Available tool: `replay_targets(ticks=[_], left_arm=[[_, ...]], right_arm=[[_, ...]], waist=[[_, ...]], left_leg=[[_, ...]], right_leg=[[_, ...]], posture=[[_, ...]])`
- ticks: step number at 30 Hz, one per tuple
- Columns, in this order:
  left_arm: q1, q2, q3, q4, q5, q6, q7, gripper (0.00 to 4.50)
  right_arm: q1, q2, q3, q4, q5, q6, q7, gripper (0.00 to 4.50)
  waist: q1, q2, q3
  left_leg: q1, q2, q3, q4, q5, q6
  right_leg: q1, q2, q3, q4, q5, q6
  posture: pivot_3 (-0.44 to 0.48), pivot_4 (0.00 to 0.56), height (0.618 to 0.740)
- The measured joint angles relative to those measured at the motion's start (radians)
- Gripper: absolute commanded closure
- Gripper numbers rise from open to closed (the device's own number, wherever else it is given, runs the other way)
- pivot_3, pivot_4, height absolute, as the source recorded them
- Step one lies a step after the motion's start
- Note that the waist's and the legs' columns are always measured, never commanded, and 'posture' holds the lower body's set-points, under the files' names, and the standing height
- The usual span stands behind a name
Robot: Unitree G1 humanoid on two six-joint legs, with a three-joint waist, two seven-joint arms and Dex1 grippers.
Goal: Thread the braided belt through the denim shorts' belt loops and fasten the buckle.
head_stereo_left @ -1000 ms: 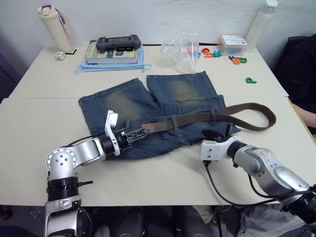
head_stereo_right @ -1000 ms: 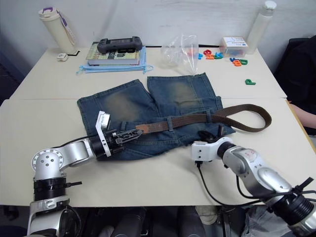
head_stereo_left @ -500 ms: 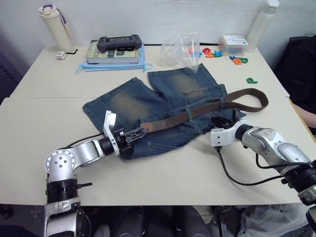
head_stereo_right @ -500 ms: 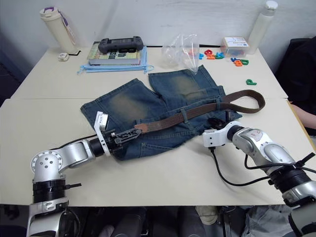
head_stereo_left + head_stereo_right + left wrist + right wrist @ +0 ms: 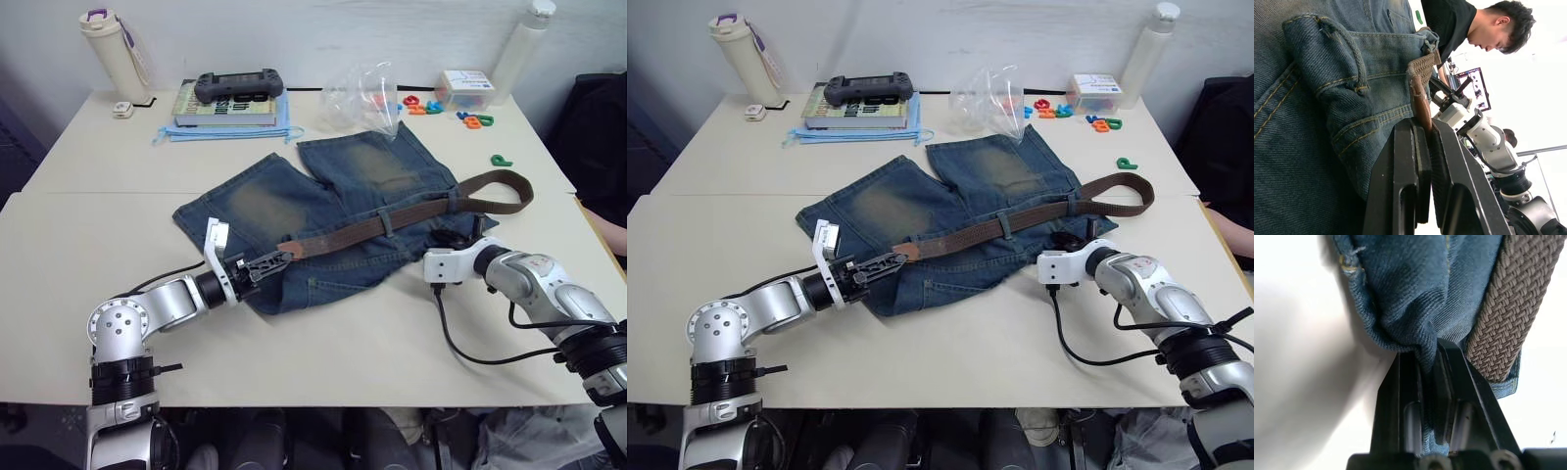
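clear bag (image 5: 361, 96), box (image 5: 460, 86) at desk (image 5: 88, 245) rear. shorts (image 5: 323, 211) mid-desk, belt (image 5: 392, 217) across waistband. left gripper (image 5: 275, 260) clamped on belt's end; right gripper (image 5: 453, 238) clamped on shorts' edge.

Blue denim shorts with faded brown patches (image 5: 950, 211) lie flat in the middle of the pale table (image 5: 921, 352). A long dark brown woven belt (image 5: 1019, 217) runs across the waist, under a small blue belt loop (image 5: 1004, 225), and curls into a loop on the robot's right. The left gripper (image 5: 884, 264) has its black fingers at the belt's tan tip. The right gripper (image 5: 1080, 241) touches the shorts' edge under the belt. At the far side sit a cream bottle (image 5: 743, 57), a black game controller (image 5: 868, 88) on a book (image 5: 857, 106), a clear plastic bag (image 5: 989, 96), and bright toy letters (image 5: 1073, 110).
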Motion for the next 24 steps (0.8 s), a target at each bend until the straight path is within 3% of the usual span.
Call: replay_targets(ticks=[6, 14, 17, 24], left_arm=[[0.000, 0.001, -0.012, 0.000, 0.000, -0.009, -0.003, 4.50], [0.001, 0.008, -0.015, 0.001, 0.000, -0.017, -0.012, 4.50], [0.001, 0.014, -0.015, 0.001, 0.000, -0.019, -0.016, 4.50], [0.001, 0.017, -0.024, 0.001, 0.001, -0.023, -0.024, 4.50]], right_arm=[[0.085, -0.018, -0.110, -0.137, 0.051, 0.072, 0.078, 0.20], [0.185, -0.038, -0.293, -0.429, 0.246, 0.257, 0.297, 0.20], [0.159, 0.027, -0.382, -0.556, 0.402, 0.429, 0.365, 0.20], [0.098, 0.341, -0.508, -0.880, 0.979, 1.266, 0.410, 0.20]], waist=[[0.000, 0.000, 0.000], [-0.003, 0.000, 0.000], [-0.006, 0.000, 0.000], [-0.001, 0.000, 0.000]], left_leg=[[0.000, 0.000, 0.000, 0.000, 0.000, 0.000], [0.000, 0.001, 0.000, 0.000, 0.000, 0.000], [0.001, 0.002, -0.001, 0.000, 0.000, 0.000], [0.000, 0.001, -0.002, -0.001, 0.000, 0.000]], right_leg=[[0.000, 0.000, 0.000, 0.000, 0.000, 0.000], [0.000, 0.000, 0.000, 0.001, 0.000, 0.000], [0.000, 0.001, 0.000, 0.000, 0.000, 0.000], [0.000, 0.000, 0.000, -0.001, 0.000, 0.000]], posture=[[0.000, 0.150, 0.667], [0.000, 0.150, 0.667], [0.000, 0.150, 0.667], [0.000, 0.150, 0.667]])
